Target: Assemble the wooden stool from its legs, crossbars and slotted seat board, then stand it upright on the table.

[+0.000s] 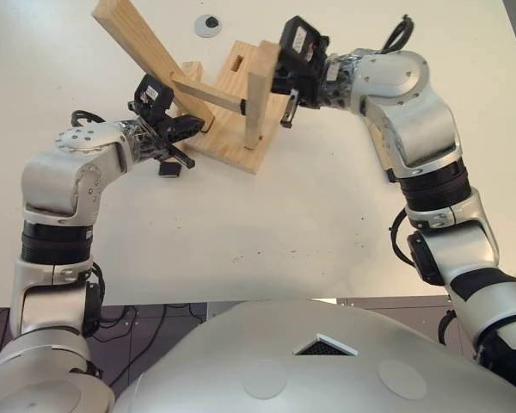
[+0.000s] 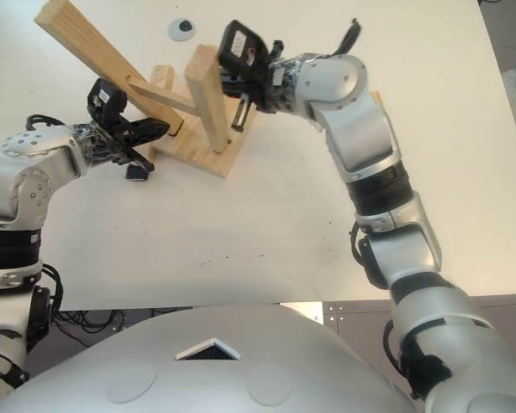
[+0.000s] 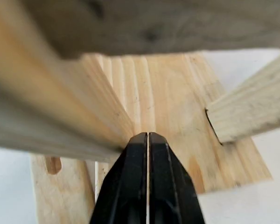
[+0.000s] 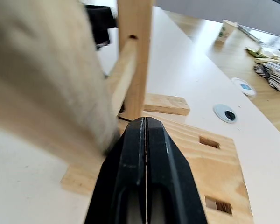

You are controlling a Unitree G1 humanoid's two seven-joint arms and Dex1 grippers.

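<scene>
The slotted seat board [image 1: 230,138] lies flat on the white table. One leg [image 1: 260,96] stands upright in it, and a longer leg [image 1: 142,45] leans back to the left. A thin crossbar [image 1: 208,94] joins the two. My left gripper [image 1: 198,125] is shut with nothing between its fingers, its tips [image 3: 148,136] pressed against the foot of the leaning leg [image 3: 60,107]. My right gripper [image 1: 287,114] is also shut and holds nothing, its tips [image 4: 144,121] well above the seat board [image 4: 191,154], beside the upright leg.
A wooden piece [image 1: 192,68] lies to the left of the board. The black end of that piece rests on the table under my left gripper. A grey round disc [image 1: 208,25] sits farther back. Open slots [image 4: 209,142] show in the board.
</scene>
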